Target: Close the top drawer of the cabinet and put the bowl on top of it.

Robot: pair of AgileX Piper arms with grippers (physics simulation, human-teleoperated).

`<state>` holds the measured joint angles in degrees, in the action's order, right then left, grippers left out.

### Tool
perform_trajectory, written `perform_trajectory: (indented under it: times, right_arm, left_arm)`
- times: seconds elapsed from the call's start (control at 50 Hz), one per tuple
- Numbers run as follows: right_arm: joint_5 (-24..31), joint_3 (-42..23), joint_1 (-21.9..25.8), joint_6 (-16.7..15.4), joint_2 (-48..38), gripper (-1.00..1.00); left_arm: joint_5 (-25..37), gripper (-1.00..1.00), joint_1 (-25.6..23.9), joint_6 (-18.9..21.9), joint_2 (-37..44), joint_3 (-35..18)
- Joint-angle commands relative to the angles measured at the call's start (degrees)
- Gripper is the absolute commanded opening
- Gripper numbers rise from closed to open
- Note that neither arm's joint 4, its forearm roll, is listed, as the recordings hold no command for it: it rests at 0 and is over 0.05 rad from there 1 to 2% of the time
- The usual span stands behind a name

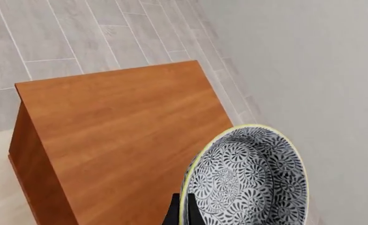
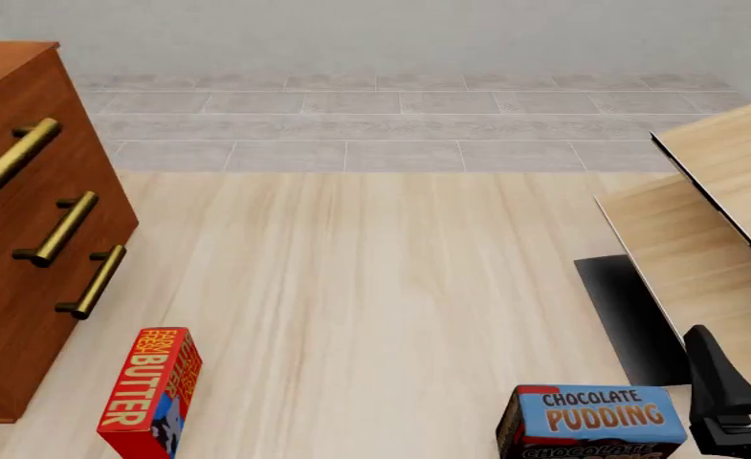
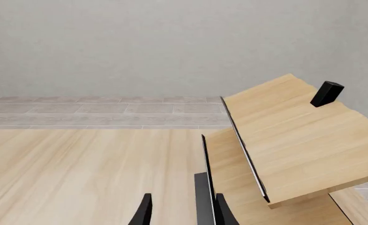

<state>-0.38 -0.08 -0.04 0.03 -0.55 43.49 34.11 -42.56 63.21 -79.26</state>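
In the left wrist view my left gripper is shut on the rim of the bowl, which is blue-grey and white patterned with a pale yellow-green rim. The bowl hangs tilted over one edge of the cabinet, whose flat reddish-brown top takes up the middle-left of that view. The front view shows the cabinet at the far left, and its top drawer looks flush with the two drawers below. Neither the bowl nor the left gripper appears there. My right gripper is open and holds nothing; it sits low at the right.
A red butter box stands in front of the cabinet. A blue chocolate pudding box stands beside my right gripper. Pale light-wood furniture with a dark panel takes up the right side. A grey wall runs behind the cabinet.
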Motion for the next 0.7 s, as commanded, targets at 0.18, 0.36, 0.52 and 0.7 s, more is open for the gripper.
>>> perform_trajectory:
  times: [0.18, 0.36, 0.52, 0.7]
  right_arm:
    - [0.1, 0.0, 0.0, 0.0, 0.1, 1.0]
    - [0.1, 0.0, 0.0, 0.0, 0.1, 1.0]
    - [0.1, 0.0, 0.0, 0.0, 0.1, 1.0]
    - [0.1, 0.0, 0.0, 0.0, 0.1, 1.0]
  left_arm:
    - [-4.1, -1.0, 0.3, -0.9, 1.8, 2.2]
    - [-5.5, -1.0, 0.9, -0.7, 3.3, 2.4]
    - [-5.4, -1.0, 1.2, -0.3, 4.4, 1.2]
    - [-5.8, -1.0, 1.4, -0.5, 5.6, 0.3]
